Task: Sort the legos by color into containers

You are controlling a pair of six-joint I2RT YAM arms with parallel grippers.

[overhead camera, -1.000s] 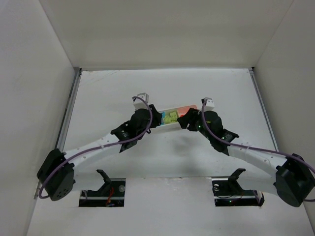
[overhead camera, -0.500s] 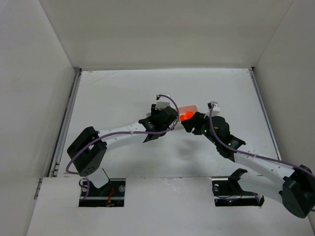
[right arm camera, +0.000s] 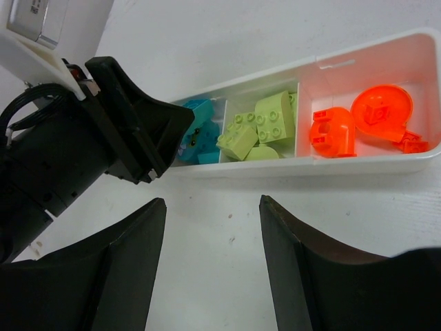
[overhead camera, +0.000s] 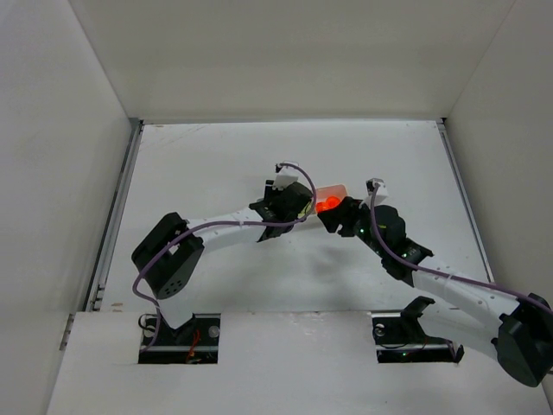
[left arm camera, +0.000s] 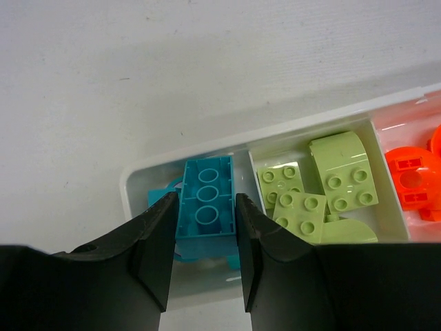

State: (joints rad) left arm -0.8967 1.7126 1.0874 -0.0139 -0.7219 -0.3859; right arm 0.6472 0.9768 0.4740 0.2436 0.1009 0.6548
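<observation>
Counting stock, we list: left gripper [left arm camera: 204, 231] clamped on one teal brick [left arm camera: 206, 185] over the tray [left arm camera: 310, 128] end compartment; green bricks [left arm camera: 342, 181] middle; orange pieces [left arm camera: 412, 176] far. Right gripper [right arm camera: 212, 258] wide open, empty. We judge only the release remains.

The left arm has folded inward. Its left gripper [left arm camera: 203, 217], jaws on a teal brick [left arm camera: 207, 183], has come down over the tray [left arm camera: 126, 189], hiding most of it from above.
</observation>
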